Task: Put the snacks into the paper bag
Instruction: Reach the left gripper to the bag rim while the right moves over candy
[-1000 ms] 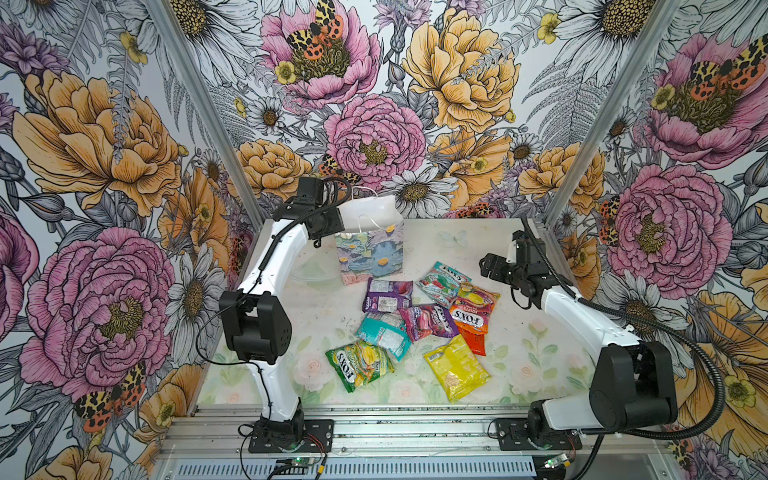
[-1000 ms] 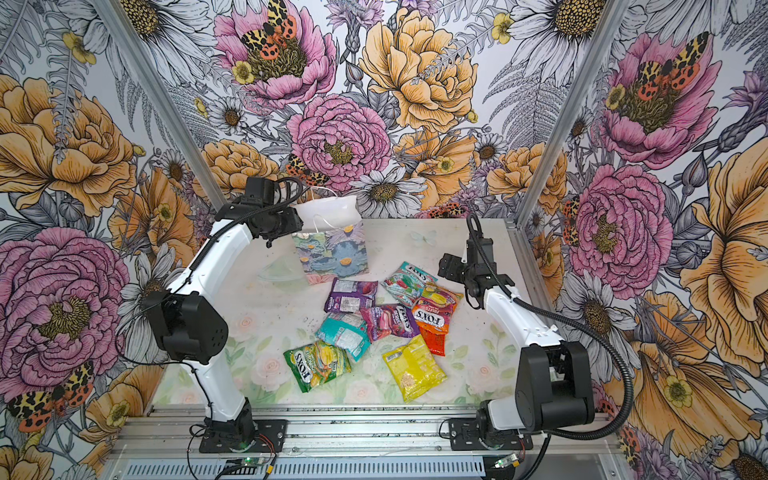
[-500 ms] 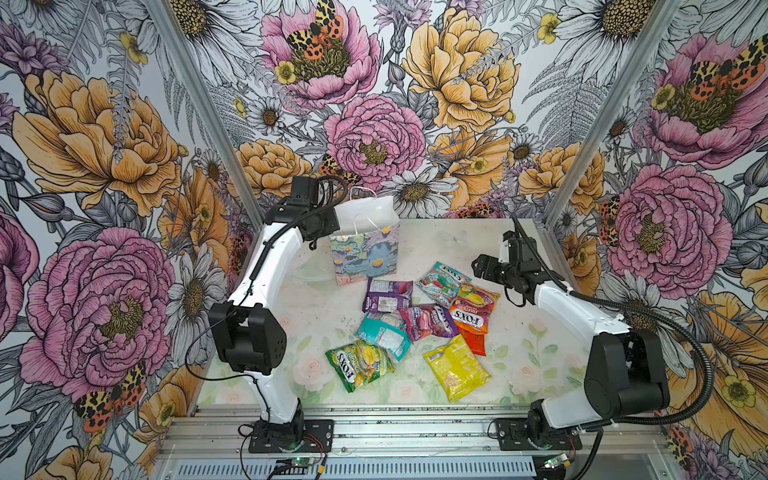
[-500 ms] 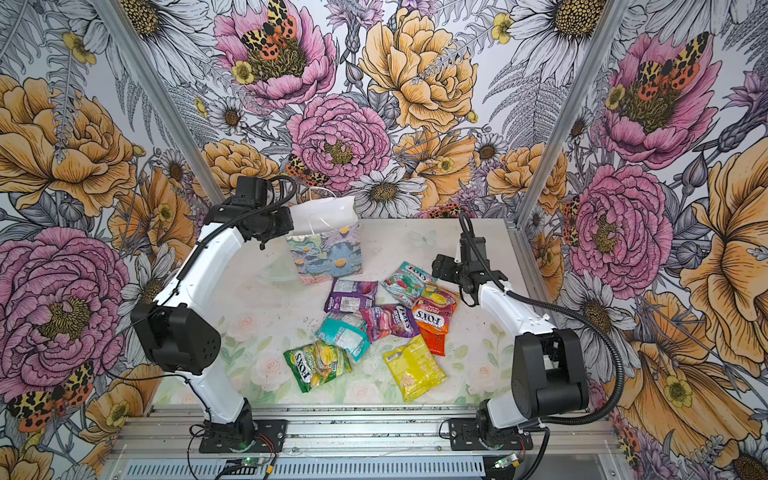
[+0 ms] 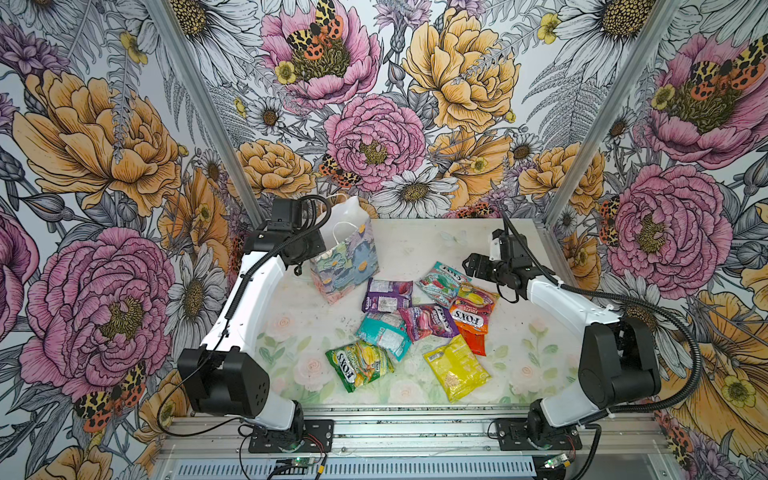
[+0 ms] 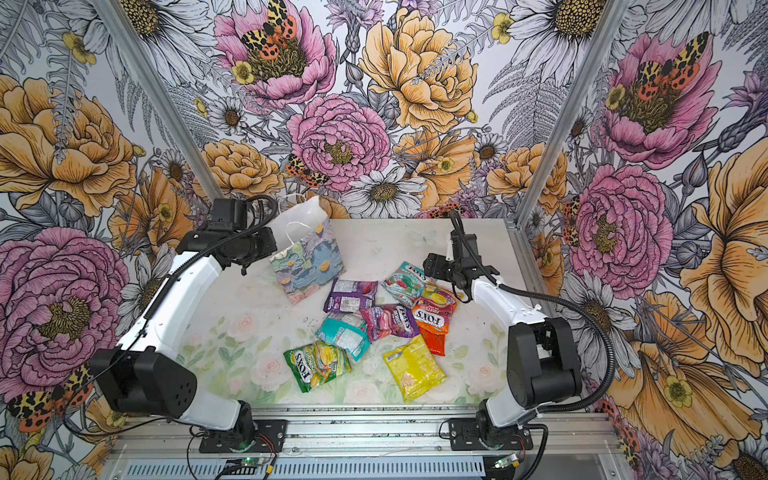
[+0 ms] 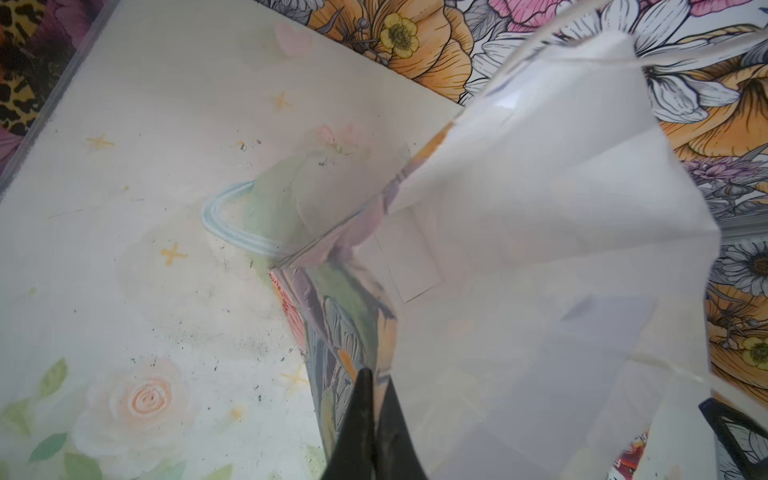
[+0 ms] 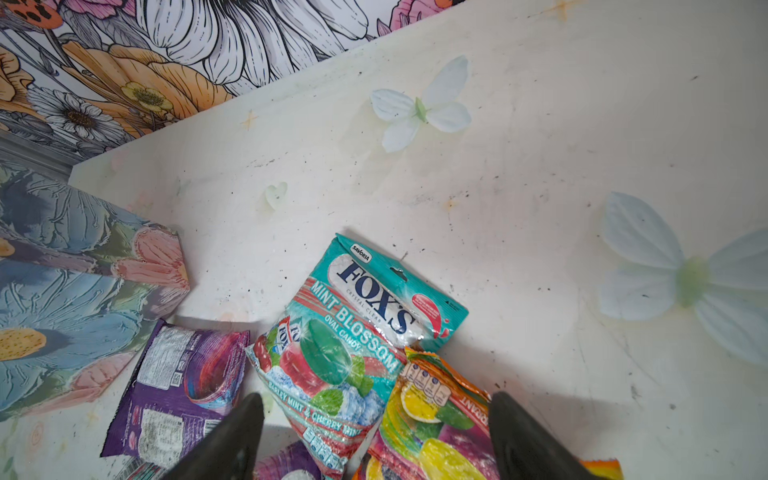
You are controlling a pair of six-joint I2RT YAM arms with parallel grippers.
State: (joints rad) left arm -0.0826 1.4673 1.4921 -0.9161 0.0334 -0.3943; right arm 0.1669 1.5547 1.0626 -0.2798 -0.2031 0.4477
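Paper bag (image 5: 347,266) in left hand (image 7: 375,384); snacks (image 5: 428,322) outside

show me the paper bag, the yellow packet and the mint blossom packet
paper bag (image 5: 347,266), in a top view, on its painted front face
yellow packet (image 5: 455,368), in a top view, on its middle
mint blossom packet (image 8: 353,340), right wrist view, on its printed front

White arms (image 5: 249,307), black joints (image 5: 226,382), ribbed black cables (image 5: 594,292), black fingers (image 8: 232,440)

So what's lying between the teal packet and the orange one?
The magenta packet lies between the teal packet and the orange packet, touching both. Both top views show it.
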